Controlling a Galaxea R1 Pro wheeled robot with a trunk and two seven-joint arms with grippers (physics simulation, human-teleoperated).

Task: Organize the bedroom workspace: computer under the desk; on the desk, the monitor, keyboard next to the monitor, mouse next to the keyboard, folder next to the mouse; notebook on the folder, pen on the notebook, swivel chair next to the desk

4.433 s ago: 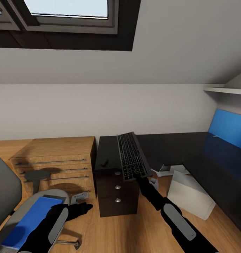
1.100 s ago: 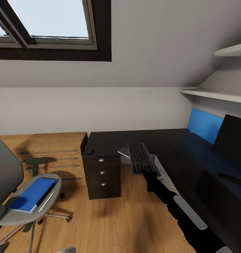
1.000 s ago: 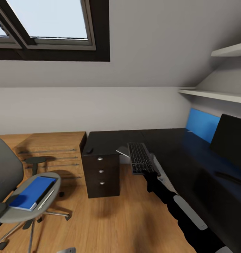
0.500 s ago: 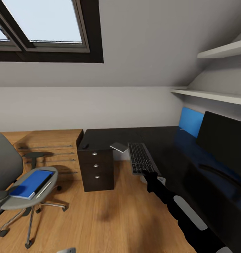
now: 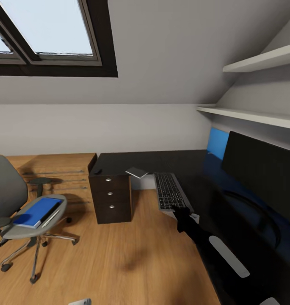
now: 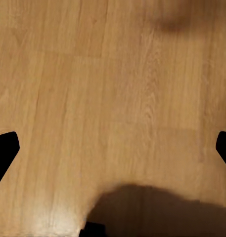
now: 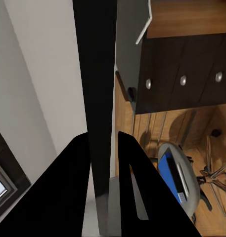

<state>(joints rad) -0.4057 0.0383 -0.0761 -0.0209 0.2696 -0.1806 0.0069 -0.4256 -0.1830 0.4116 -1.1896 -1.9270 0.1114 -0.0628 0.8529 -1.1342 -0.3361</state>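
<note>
Your right jaws (image 5: 181, 210) are clamped on the near end of the keyboard (image 5: 167, 191), held over the near edge of the black tabletop (image 5: 170, 160), left of the monitor (image 5: 263, 167), while your left jaws (image 6: 113, 148) stand apart above the wooden floor (image 6: 113, 89).

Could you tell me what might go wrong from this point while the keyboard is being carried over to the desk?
The right tool pinches the slim silver-grey keyboard with black keys at its near end alone, so the long board could droop or slip out.

It hangs past the edge of the glossy black desk, partly over the wooden floor, so a slip may drop it there.

Swinging it onto the desk might knock the thin grey notebook or the wide black monitor.
</note>
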